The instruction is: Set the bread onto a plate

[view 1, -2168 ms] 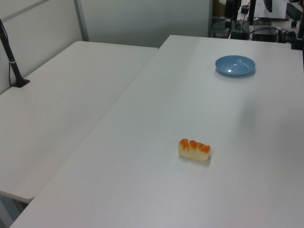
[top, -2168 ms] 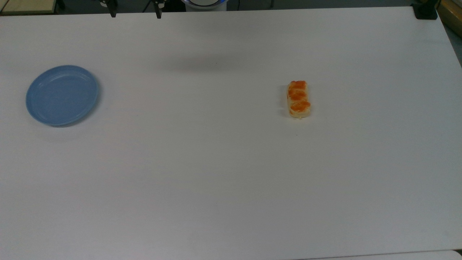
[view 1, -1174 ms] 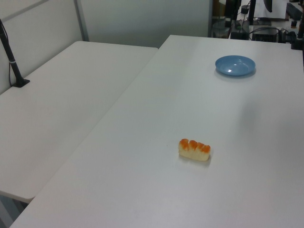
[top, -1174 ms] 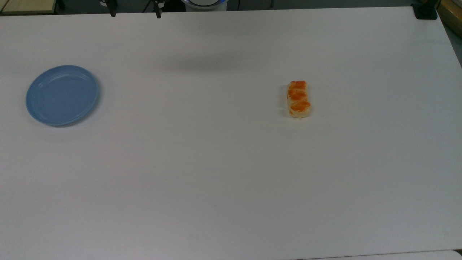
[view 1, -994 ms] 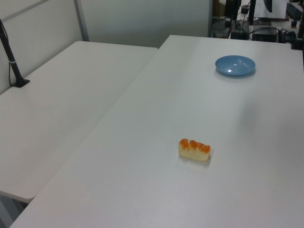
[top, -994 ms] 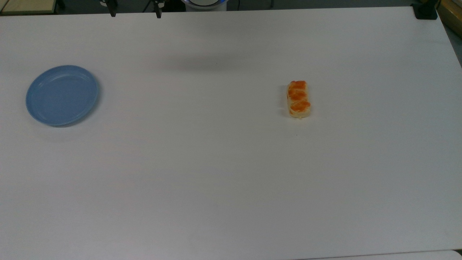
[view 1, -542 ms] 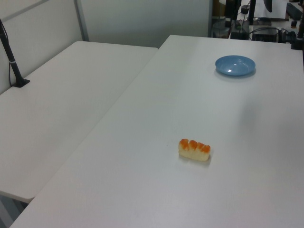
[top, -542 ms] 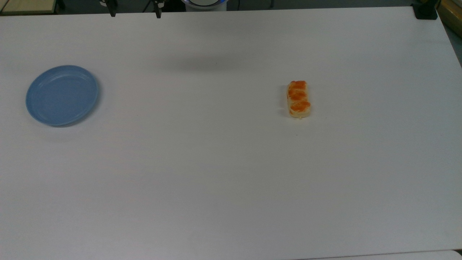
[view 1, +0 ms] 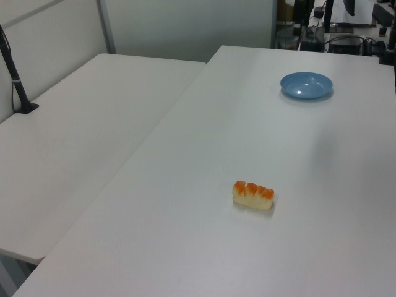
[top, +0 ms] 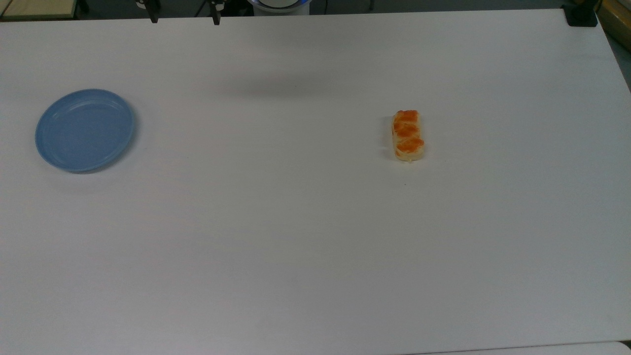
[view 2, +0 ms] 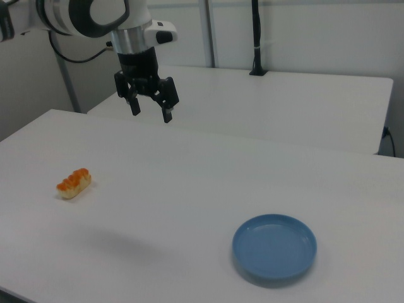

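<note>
White tabletop (top: 305, 236) spreads across the top view, with a second white table (view 1: 86, 142) butted against it in the left half of the left view. On the first table lies the bread (top: 407, 135), right of centre in the top view, its long side running up and down the frame and its three orange-brown lumps facing up. In the left view the bread (view 1: 253, 194) sits low and right of centre; in the right view it (view 2: 74, 183) is at the left edge of the frame, middle height. Nothing touches it.

Well apart from it is the plate (top: 85, 129), light blue and bare, at the left of the top view, at the upper right of the left view (view 1: 306, 85), and at the lower right of the right view (view 2: 274, 247).

In the right view the gripper (view 2: 150, 109) hangs in the air at the upper left of the frame, above the table and clear of both bread and plate, pointing down with its two dark fingers (view 2: 167, 113) spread apart and holding nothing. A soft shadow (top: 276, 86) falls on the table in the upper middle of the top view.
</note>
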Controlling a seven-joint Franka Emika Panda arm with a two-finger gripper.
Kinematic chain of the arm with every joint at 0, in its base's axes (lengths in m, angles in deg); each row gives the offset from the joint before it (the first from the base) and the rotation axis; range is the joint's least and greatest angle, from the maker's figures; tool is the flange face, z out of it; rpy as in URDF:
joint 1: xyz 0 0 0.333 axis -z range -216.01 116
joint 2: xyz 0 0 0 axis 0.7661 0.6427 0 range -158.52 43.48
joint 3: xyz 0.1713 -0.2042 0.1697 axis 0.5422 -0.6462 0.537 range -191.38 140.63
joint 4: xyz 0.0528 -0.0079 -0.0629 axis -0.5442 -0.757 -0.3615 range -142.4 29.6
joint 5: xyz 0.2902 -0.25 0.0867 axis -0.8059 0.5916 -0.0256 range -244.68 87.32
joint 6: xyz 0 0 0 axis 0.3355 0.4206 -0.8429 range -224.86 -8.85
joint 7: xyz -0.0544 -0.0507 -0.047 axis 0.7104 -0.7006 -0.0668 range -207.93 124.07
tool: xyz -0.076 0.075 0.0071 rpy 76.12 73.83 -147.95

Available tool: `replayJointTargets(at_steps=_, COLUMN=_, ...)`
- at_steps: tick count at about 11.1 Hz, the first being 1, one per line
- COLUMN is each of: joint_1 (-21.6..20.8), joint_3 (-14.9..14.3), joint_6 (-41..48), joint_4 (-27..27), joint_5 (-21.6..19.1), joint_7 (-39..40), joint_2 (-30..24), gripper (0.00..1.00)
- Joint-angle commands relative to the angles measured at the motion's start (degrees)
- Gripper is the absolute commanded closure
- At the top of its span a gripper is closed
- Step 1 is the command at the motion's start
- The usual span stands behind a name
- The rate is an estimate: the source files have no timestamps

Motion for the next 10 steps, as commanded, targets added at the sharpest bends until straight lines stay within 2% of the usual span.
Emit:
replayJointTargets(at_steps=1, joint_1=-0.6, joint_3=-0.8, joint_6=-0.4, joint_4=-0.3, joint_5=-1.2, joint_7=-0.6, joint_2=-0.3, gripper=0.00)
replayJointTargets(at_steps=10, joint_1=-1.2, joint_3=0.1, joint_6=-0.5, joint_4=-0.8, joint_5=-0.7, joint_7=-1.7, joint_2=-0.3, gripper=0.00)
